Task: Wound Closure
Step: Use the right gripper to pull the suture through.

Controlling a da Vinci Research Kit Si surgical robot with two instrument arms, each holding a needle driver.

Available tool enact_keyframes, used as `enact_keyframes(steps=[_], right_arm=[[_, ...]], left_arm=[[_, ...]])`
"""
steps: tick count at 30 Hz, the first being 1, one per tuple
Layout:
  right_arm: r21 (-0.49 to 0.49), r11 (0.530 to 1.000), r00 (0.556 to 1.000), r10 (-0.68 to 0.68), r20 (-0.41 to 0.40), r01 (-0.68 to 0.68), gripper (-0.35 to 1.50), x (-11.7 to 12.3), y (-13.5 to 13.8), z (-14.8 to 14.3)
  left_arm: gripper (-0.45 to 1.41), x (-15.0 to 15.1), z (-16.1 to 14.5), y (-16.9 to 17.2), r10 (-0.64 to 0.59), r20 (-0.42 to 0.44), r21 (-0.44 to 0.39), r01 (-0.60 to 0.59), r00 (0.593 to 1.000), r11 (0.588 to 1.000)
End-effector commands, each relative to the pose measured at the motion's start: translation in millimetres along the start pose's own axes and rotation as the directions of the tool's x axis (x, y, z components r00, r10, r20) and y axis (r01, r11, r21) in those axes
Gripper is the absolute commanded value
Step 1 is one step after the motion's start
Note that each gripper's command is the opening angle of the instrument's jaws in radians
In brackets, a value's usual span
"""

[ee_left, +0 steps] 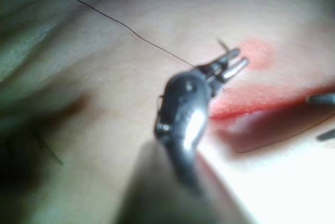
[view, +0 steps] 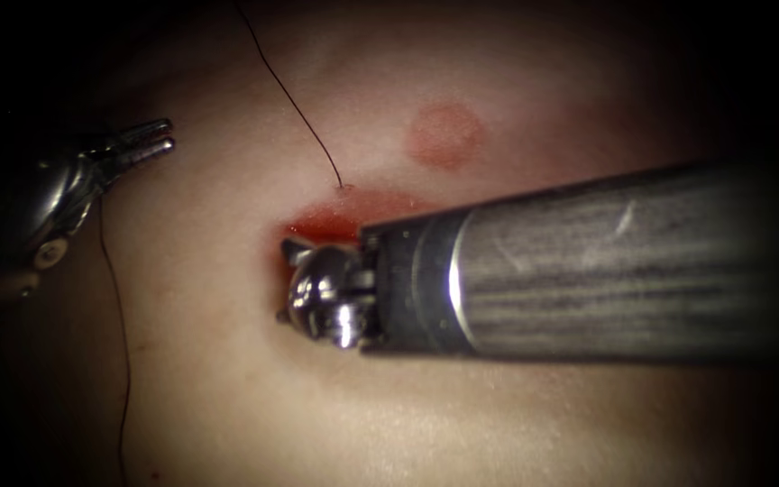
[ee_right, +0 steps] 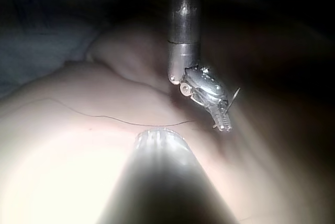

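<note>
Nearest the lens in the endoscope view was the right arm's tool, its thick shaft brought in from the right and its wrist set at the cut. Its fingers were seen spread, one tip over the cut's reddened edge and one below it, with nothing between them. Thread was seen running down from above into the tissue just above the cut. The left arm's tool was held well to the left of the cut, its fingers nearly together, and a further strand was seen hanging below it.

From the left wrist view, the left arm's tool was seen above the tissue near the cut, with thread led to the base of its fingers. Two dark tips of the right arm's tool were seen apart at the cut.

From the right wrist view, the left arm's tool was seen pinching a thin pale sliver, judged to be the needle, clear of the tissue; where along its curve could not be told. Thread lay across the tissue beside it.

It was judged that the needle should be kept firmly pinched and the slack thread kept clear of the spread fingers.
</note>
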Motion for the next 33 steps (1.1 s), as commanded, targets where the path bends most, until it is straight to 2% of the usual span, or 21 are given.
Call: enact_keyframes(steps=[1, 5, 7, 13, 16, 24, 28, 31, 33], right_arm=[[0.04, 0.999, 1.0, -0.002, 0.027, 0.001, 1.26, -0.7, -0.3, 2.1], [0.079, 0.997, 0.999, -0.017, 0.046, 0.014, 1.26, -1.7, -0.9, 3.2], [0.1, 0.995, 0.998, -0.036, 0.05, 0.031, 1.2, -1.9, -1.5, 3.6], [0.113, 0.993, 0.997, -0.036, 0.062, 0.029, 1.18, -2.1, -2.9, 4.9], [0.13, 0.991, 0.998, -0.032, 0.061, 0.024, 1.1, -2.2, -3.4, 5.9], [0.127, 0.992, 0.997, -0.001, 0.075, -0.008, 1.0, -3.2, -3.1, 9.0], [0.14, 0.99, 0.998, 0.021, 0.058, -0.029, 0.76, -3.3, -3.7, 10.6], [0.134, 0.99, 0.998, 0.032, 0.049, -0.039, 0.69, -3.3, -4.0, 11.5], [0.132, 0.99, 0.998, 0.046, 0.038, -0.05, 0.56, -3.3, -3.9, 12.0]], left_arm=[[-0.35, -0.8, 0.3, 0.0, -0.001, -0.001, -0.002, 0.001, 1.0, 1.0], [-0.35, -0.8, 0.0, 0.0, -0.001, -0.002, -0.006, 0.001, 1.0, 1.0], [-0.35, -0.8, -0.1, 0.0, -0.001, -0.004, -0.005, 0.001, 1.0, 1.0], [-0.35, -0.8, 0.1, 0.0, -0.006, -0.003, -0.002, 0.006, 1.0, 1.0], [-0.35, -0.8, 0.1, 0.0, -0.006, -0.003, -0.002, 0.006, 1.0, 1.0], [-0.35, -0.9, 0.1, 0.1, -0.005, -0.003, -0.002, 0.005, 1.0, 1.0], [-0.35, -0.9, 0.1, 0.1, -0.005, -0.003, -0.002, 0.005, 1.0, 1.0], [-0.35, -0.9, 0.1, 0.1, -0.005, -0.003, -0.002, 0.005, 1.0, 1.0], [-0.35, -0.9, 0.1, 0.1, -0.005, -0.003, -0.002, 0.005, 1.0, 1.0]])
